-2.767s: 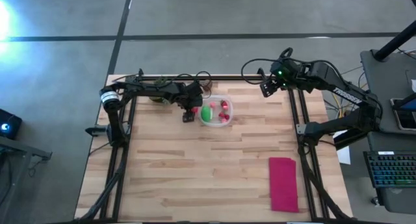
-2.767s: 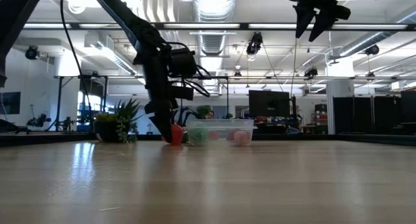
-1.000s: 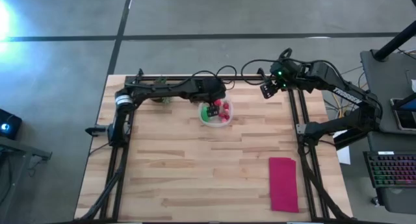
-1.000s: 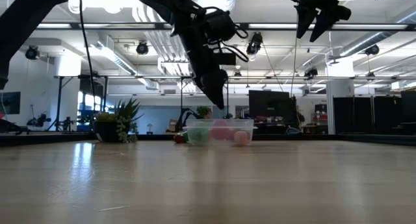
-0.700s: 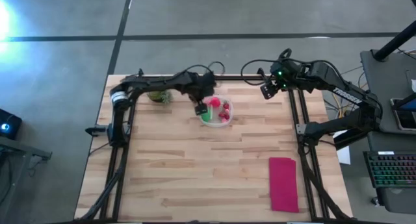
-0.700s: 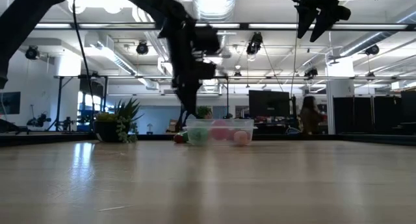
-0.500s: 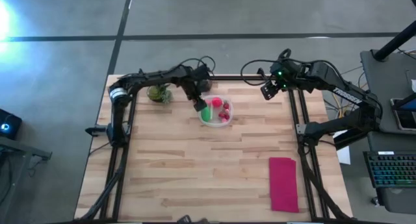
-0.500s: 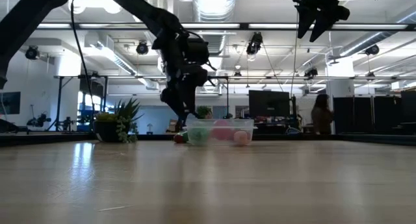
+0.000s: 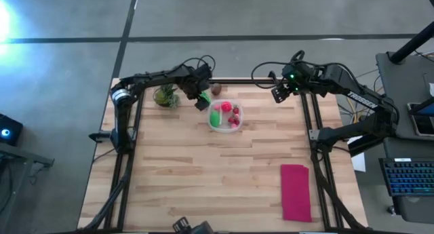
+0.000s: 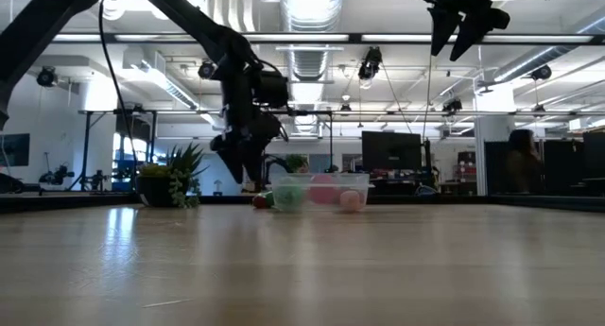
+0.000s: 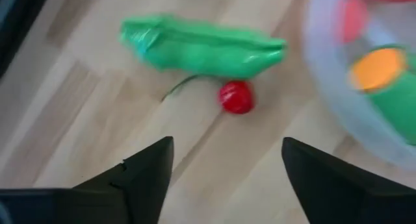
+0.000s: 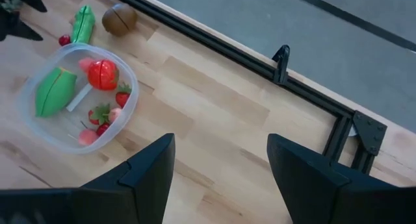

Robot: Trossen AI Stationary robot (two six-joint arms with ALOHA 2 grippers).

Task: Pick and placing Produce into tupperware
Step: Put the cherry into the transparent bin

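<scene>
From above, white lettering runs along the right arm's dark link and reads TROSSEN. The clear, rounded-square tupperware (image 9: 225,116) sits near the far middle of the pale plank table (image 9: 203,180), holding a green piece and several red ones. The left gripper (image 9: 201,102) hangs just beside its far-left corner, close to a brown piece (image 9: 216,89) and the potted plant (image 9: 165,97). The right gripper (image 9: 279,92) waits over the far right edge. A flat magenta cloth (image 9: 296,192) lies near the front right.

At table level, the translucent tupperware (image 10: 319,192) shows soft red and green shapes inside; the left gripper (image 10: 248,175) points down beside it, above the table, and the right gripper (image 10: 454,42) hangs high, fingers spread.

The left wrist camera shows its own fingers spread wide and empty over a glossy green pea pod (image 11: 203,47) and a small round red cherry (image 11: 236,97) with a thin stem, both lying outside the container's rim (image 11: 338,100).

The right wrist camera shows wide, empty fingers, the tupperware (image 12: 29,91) with a sliced tomato (image 12: 103,74), strawberries and a green wedge (image 12: 53,91), and outside it the pod (image 12: 82,24) and a brown kiwi-like ball (image 12: 119,19)
</scene>
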